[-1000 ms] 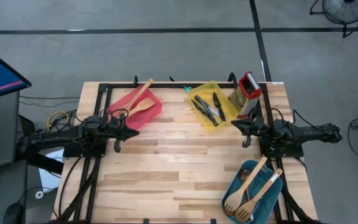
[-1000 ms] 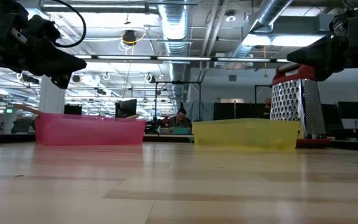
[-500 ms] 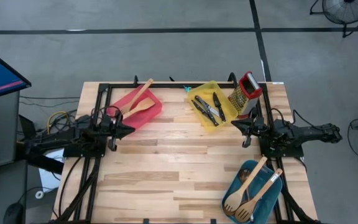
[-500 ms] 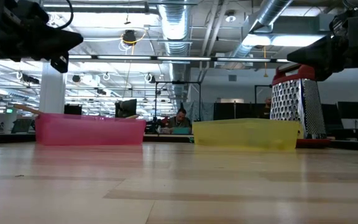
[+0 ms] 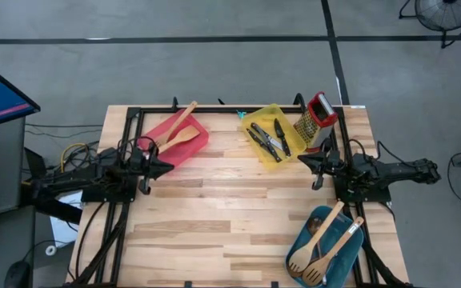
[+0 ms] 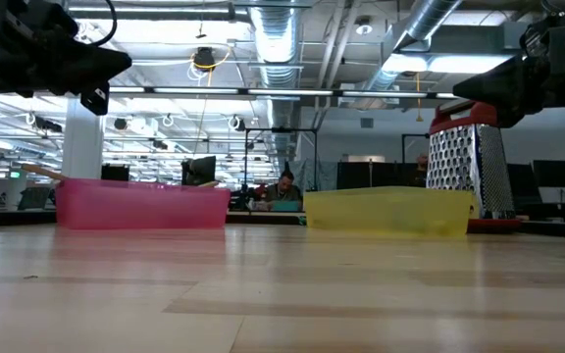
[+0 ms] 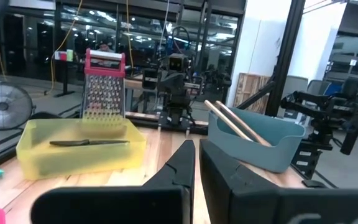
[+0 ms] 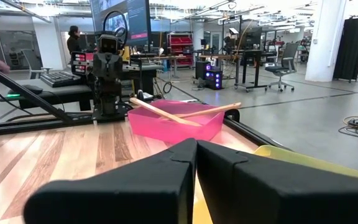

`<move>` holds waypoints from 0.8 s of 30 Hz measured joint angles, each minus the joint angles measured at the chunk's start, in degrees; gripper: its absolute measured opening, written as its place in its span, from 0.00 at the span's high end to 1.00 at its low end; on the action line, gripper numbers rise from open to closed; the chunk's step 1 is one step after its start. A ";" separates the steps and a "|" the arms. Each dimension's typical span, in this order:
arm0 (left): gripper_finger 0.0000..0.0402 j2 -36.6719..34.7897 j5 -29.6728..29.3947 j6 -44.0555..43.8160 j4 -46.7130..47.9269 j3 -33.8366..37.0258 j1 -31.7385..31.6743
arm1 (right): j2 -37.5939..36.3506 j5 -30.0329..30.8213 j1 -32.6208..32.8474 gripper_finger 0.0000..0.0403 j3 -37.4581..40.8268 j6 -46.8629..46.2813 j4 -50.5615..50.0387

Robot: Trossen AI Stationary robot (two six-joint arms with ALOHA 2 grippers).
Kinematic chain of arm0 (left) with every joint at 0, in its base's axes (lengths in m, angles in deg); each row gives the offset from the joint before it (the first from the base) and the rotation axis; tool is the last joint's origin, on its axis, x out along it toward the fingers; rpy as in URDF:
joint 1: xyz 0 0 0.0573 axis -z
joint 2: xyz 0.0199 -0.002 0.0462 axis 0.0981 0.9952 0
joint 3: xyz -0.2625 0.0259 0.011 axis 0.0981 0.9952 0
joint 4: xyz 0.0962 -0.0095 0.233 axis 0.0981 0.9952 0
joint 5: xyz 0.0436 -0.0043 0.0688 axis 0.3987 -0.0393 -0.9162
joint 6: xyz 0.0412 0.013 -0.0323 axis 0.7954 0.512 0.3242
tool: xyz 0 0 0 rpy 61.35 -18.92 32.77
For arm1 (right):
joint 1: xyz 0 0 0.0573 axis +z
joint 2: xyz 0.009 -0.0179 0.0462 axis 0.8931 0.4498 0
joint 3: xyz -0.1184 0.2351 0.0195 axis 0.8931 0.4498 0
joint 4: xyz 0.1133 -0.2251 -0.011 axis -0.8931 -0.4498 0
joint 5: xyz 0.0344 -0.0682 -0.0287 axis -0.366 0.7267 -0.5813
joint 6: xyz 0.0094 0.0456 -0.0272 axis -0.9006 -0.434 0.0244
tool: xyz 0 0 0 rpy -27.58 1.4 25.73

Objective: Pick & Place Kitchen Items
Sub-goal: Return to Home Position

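- Teal bin: nearer the table front than the yellow bin, off to its right. Holds wooden utensils, handles overhanging the rim.
- Right gripper: just in front of the yellow bin's right corner. Fingers drawn together, empty.
- Left gripper: well left of the yellow bin. Fingers likewise together, empty.
- Yellow bin: holds black-handled knives.
- Red bin: left of the yellow bin, apart. Holds wooden spatulas, one handle past its far rim.
- Grater: just beside the yellow bin, right.
- Hazard: an arm swinging low would likely snag an overhanging handle and tip it out.
- Views: the high view shows all bin contents. The low view shows only walls and omits the teal bin, yet shows a person far beyond the yellow bin.
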 joint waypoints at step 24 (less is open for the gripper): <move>0.98 2.69 0.00 0.01 -0.53 0.00 0.00 | 0.00 0.00 0.00 0.94 0.00 0.00 0.00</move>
